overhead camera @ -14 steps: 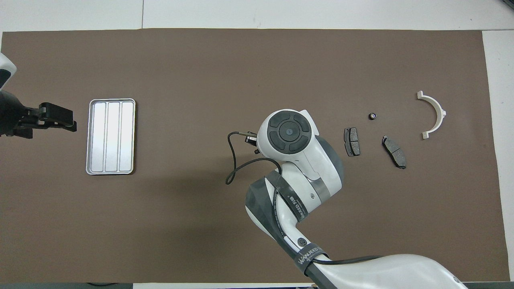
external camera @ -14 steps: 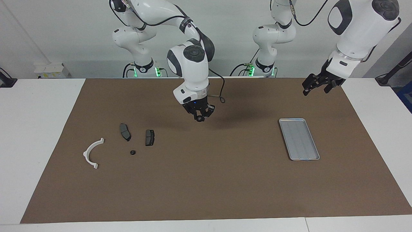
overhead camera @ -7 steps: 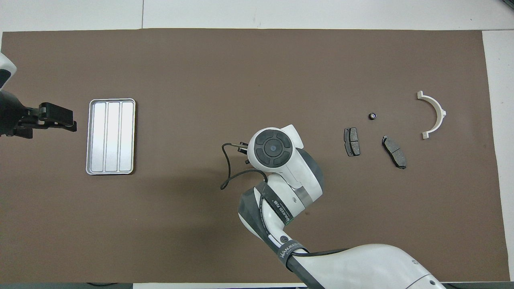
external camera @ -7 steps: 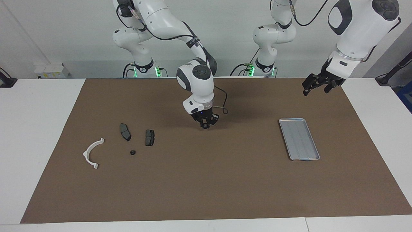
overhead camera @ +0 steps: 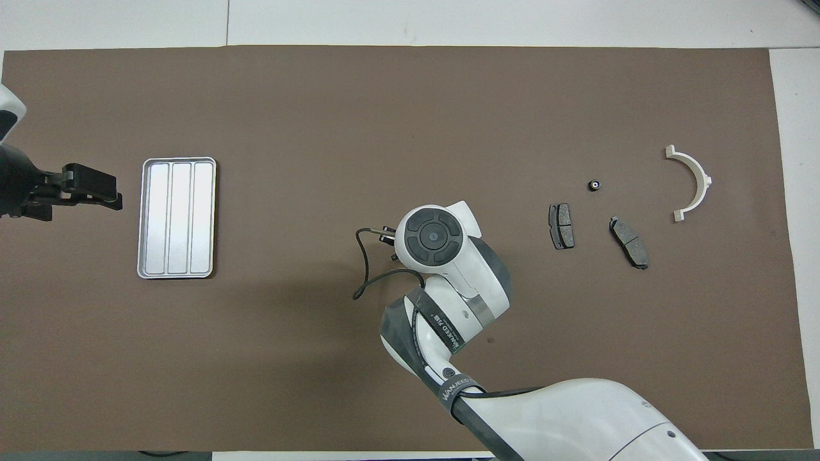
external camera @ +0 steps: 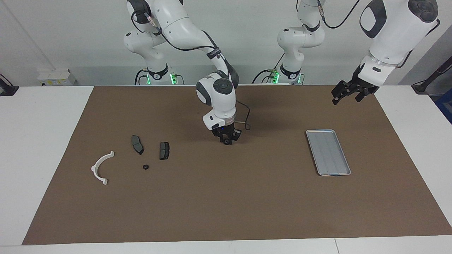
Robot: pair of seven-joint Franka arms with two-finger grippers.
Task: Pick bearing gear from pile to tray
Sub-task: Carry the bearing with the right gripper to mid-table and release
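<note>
Hanging low over the middle of the brown mat [external camera: 226,197], the right end effector [external camera: 227,140] points straight down with its fingers opening around a small black round part [external camera: 226,141]; whether that part touches the mat I cannot tell. From overhead the arm's wrist hides the end effector, and only a black cable [overhead camera: 362,269] loops out beside it.

Taking the tray [external camera: 328,152] as the landmark: it is a silver-grey ribbed rectangle lying flat on the mat toward the left arm's end of the desk [external camera: 42,116], with nothing in it. The right end effector and its part are well apart from the tray, toward the right arm's end.

The left end effector [external camera: 346,92] waits in the air near the tray, over the mat's edge at the left arm's end. Its fingers are wide open.

The pile lies much farther from the tray still, near the right arm's end of the mat. It holds two dark grey plates [external camera: 137,144] [external camera: 164,150] side by side but apart, a tiny black round piece [external camera: 145,166] a little farther from the robots than the plates, and a white arc bracket [external camera: 100,168] outermost from the tray. None of these touch each other.
</note>
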